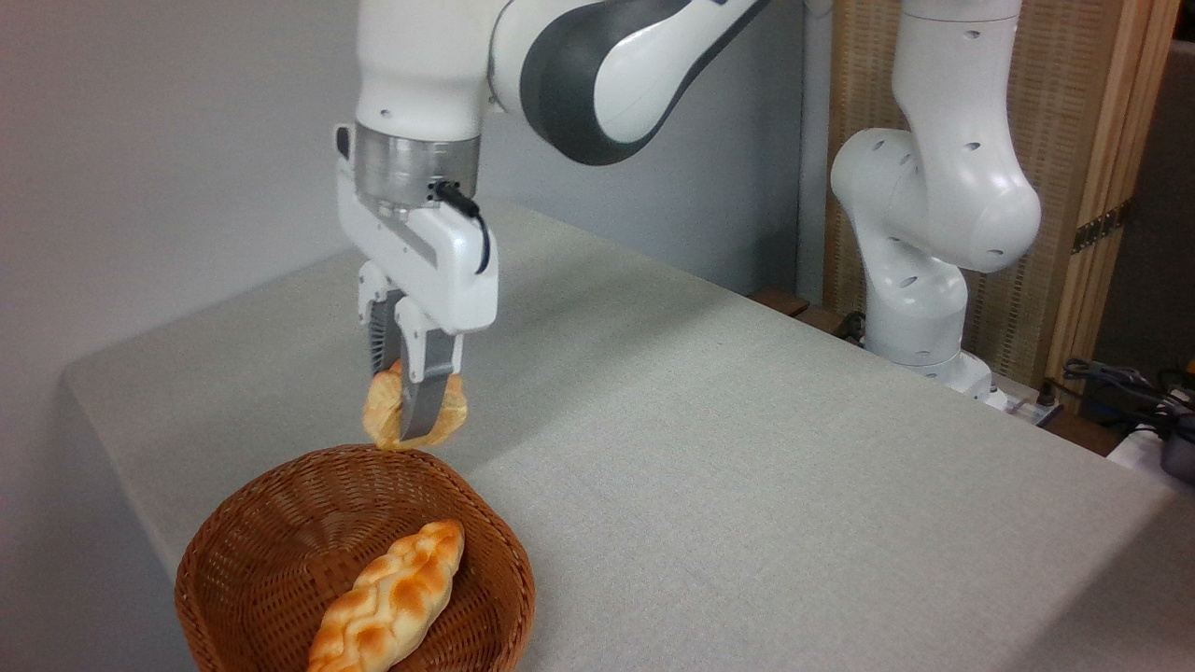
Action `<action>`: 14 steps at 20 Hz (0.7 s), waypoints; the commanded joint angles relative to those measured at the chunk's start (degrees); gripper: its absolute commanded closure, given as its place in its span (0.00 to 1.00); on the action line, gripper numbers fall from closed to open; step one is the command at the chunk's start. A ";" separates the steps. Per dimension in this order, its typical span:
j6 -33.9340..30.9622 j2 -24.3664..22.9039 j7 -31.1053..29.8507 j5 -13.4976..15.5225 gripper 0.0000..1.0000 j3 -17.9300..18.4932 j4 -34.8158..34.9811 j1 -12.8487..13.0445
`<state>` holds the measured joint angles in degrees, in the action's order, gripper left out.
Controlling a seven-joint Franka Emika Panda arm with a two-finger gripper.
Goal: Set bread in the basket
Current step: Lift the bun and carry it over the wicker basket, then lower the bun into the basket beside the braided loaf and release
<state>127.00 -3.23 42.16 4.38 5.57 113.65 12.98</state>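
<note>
The bread (454, 411), a small orange-golden bun, hangs in the air just above the far rim of the basket (252, 551). My gripper (411, 425) points down at a slight tilt and is shut on it, one finger in front of the bun and one behind. The basket is round brown wicker and stands at the table's near left corner. A longer braided golden loaf (392, 597) lies inside it, toward the near right side.
The grey cloth-covered table (747, 467) stretches to the right and back. The arm's white base (920, 317) stands past the table's far right edge, with cables (1120, 383) beside it. The table's left edge lies close to the basket.
</note>
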 commanded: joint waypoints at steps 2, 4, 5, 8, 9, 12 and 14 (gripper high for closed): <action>0.36 6.91 0.12 0.98 0.05 1.19 -5.98 0.20; 0.36 8.32 -0.06 0.98 0.00 1.63 -6.68 0.12; 0.36 8.93 -0.06 1.07 0.00 1.72 -6.94 0.12; 0.36 9.81 -0.06 1.16 0.00 1.72 -6.95 0.12; 0.44 9.90 -0.06 1.16 0.00 1.72 -7.03 0.12; 2.64 9.99 -0.32 1.16 0.00 1.72 -7.21 0.12; 2.64 9.99 -0.50 1.24 0.00 1.72 -7.30 0.12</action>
<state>128.74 6.26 42.00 4.57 6.85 107.35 12.90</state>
